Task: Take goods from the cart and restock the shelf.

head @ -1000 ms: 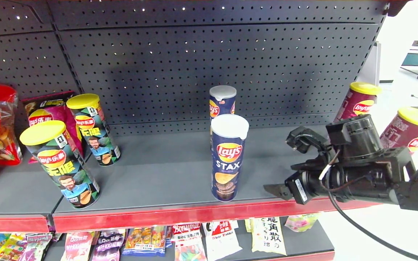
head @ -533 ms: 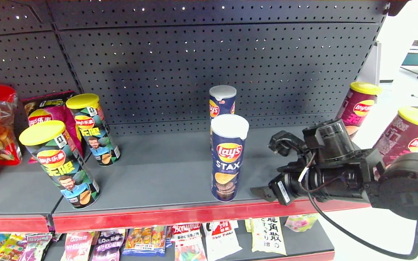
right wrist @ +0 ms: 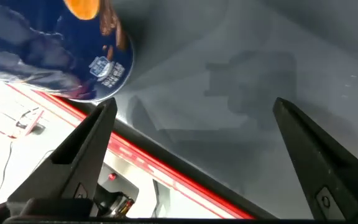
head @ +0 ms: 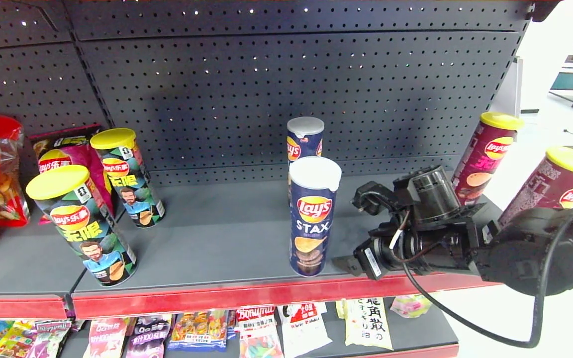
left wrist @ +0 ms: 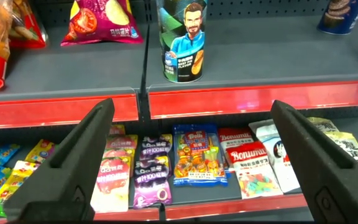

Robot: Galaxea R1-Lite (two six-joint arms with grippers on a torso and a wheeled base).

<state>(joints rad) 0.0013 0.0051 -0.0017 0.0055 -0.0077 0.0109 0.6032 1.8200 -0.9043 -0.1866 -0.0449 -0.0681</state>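
the right gripper [head: 348, 228] is hovering at the red front edge of the shelf [head: 217, 233], its fingers [right wrist: 79, 162] gaping wide and holding nothing. the blue can [head: 312, 219] is standing just beside one finger, outside the gap, with a second blue can [head: 305, 136] behind it.

1. This is a shop, a snack aisle by the look of it: a grey metal shelf [head: 227, 233] with a red front rail [head: 217, 298] stands against a perforated back panel [head: 266, 89].
2. Goods stand faced up for sale, one behind another: blue crisp tubes [head: 313, 223] at the centre, green yellow-lidded tubes [head: 82, 228] towards nine o'clock, maroon tubes [head: 485, 149] at three o'clock.
3. A bag of crisps [head: 52, 149] leans against the panel near ten o'clock.
4. Packets of sweets [head: 306, 328] lie side by side on the tier below, at six o'clock.
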